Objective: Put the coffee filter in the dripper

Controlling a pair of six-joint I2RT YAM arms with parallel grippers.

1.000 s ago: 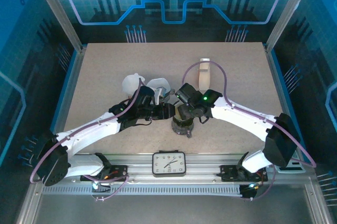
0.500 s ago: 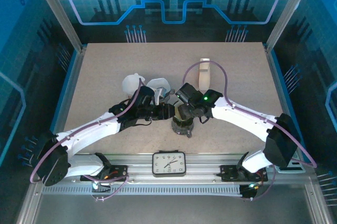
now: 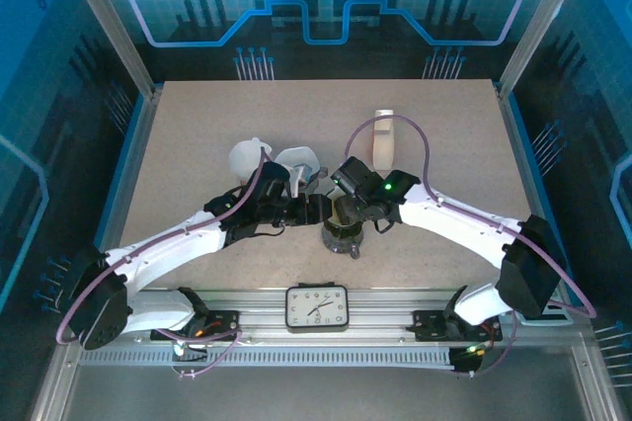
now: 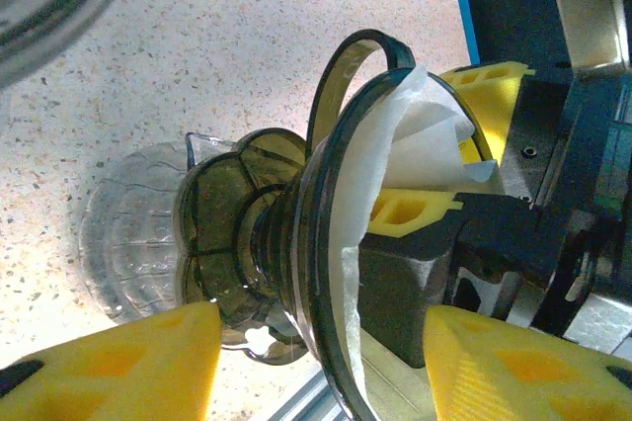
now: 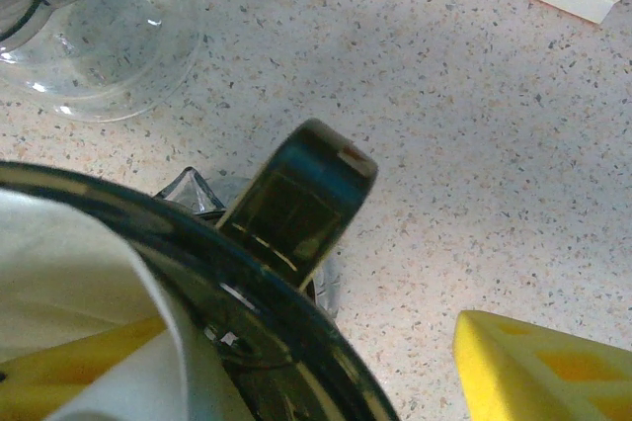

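The dripper (image 4: 331, 243) is dark smoky plastic with a loop handle (image 5: 296, 199). It sits on a clear glass server (image 4: 128, 233) near the table's front middle (image 3: 343, 230). The white paper coffee filter (image 4: 420, 134) lies inside the dripper's cone, with its edge at the rim (image 5: 59, 253). My left gripper (image 4: 321, 372) is open, its yellow fingers standing on either side of the rim without touching it. My right gripper (image 5: 306, 367) is open too, with one finger inside the cone against the filter and the other outside above the table.
A clear glass vessel (image 5: 109, 36) stands just beyond the dripper, beside two pale cups (image 3: 249, 156). A white box (image 3: 383, 139) stands behind the right arm. A clock (image 3: 317, 307) sits on the front rail. Bare table lies to the far left and right.
My left gripper's jaws have spread apart around the dripper. The right arm has shifted very slightly. The dripper and filter have stayed in place.
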